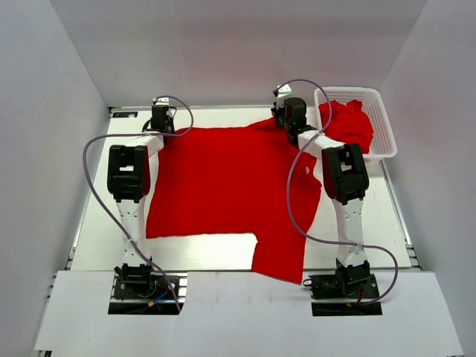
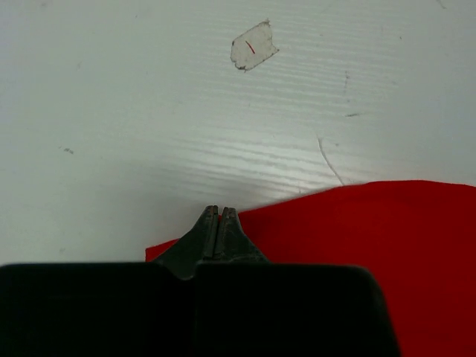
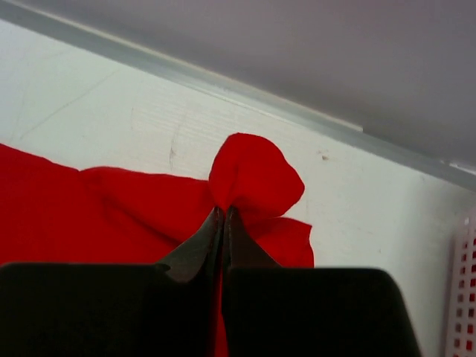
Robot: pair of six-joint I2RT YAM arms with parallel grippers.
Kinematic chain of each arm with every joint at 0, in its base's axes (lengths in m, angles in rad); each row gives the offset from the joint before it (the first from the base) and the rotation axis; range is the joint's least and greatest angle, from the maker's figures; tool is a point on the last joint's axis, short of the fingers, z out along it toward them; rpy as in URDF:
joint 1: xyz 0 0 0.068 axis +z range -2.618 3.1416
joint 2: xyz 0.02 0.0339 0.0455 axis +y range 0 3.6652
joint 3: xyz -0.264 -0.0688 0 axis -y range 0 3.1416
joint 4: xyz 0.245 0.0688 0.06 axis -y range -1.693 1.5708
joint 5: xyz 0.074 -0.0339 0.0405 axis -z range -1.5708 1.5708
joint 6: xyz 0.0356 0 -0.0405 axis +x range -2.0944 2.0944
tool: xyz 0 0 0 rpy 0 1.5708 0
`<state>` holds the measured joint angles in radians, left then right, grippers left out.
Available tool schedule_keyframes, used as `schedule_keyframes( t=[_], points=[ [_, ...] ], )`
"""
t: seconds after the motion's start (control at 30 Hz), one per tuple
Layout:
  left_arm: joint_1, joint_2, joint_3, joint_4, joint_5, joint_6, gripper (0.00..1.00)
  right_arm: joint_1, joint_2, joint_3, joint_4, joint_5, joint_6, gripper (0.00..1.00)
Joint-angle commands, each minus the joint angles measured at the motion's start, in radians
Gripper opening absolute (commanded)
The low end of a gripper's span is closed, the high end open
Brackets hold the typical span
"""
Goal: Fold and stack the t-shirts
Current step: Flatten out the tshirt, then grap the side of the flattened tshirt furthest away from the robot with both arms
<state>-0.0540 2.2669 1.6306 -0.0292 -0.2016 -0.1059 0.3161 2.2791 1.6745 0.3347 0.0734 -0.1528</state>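
One red t-shirt [image 1: 223,182] lies spread across the table, with a sleeve hanging toward the near edge. My left gripper [image 1: 161,119] is at its far left corner. In the left wrist view the jaws [image 2: 220,216] are pressed shut on the shirt's edge [image 2: 357,223]. My right gripper [image 1: 286,119] is at the shirt's far right corner. In the right wrist view it [image 3: 223,216] is shut on the fabric, and a puff of red cloth [image 3: 256,178] bulges beyond the tips. More red t-shirts [image 1: 346,123] lie crumpled in the basket.
A white lattice basket [image 1: 381,123] stands at the back right; its edge shows in the right wrist view [image 3: 465,297]. A torn white sticker [image 2: 253,46] is on the table beyond the left gripper. The back wall rail [image 3: 223,82] runs close behind the right gripper.
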Motion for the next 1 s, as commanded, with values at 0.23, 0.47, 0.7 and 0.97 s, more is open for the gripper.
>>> schedule_keyframes(
  t=[0.23,0.47,0.7,0.97],
  points=[
    [0.019,0.042,0.130,0.035,0.060,0.012,0.00,-0.009,0.068,0.136,0.055,-0.015,0.030,0.00],
    [0.028,-0.108,-0.021,0.058,0.051,0.012,0.00,-0.011,-0.128,-0.134,0.170,-0.011,0.035,0.00],
    [0.028,-0.271,-0.260,0.058,0.021,-0.034,0.00,-0.006,-0.378,-0.427,0.193,-0.003,0.050,0.00],
    [0.028,-0.484,-0.469,0.035,-0.032,-0.098,0.00,-0.006,-0.594,-0.688,0.184,0.017,0.116,0.00]
  ],
)
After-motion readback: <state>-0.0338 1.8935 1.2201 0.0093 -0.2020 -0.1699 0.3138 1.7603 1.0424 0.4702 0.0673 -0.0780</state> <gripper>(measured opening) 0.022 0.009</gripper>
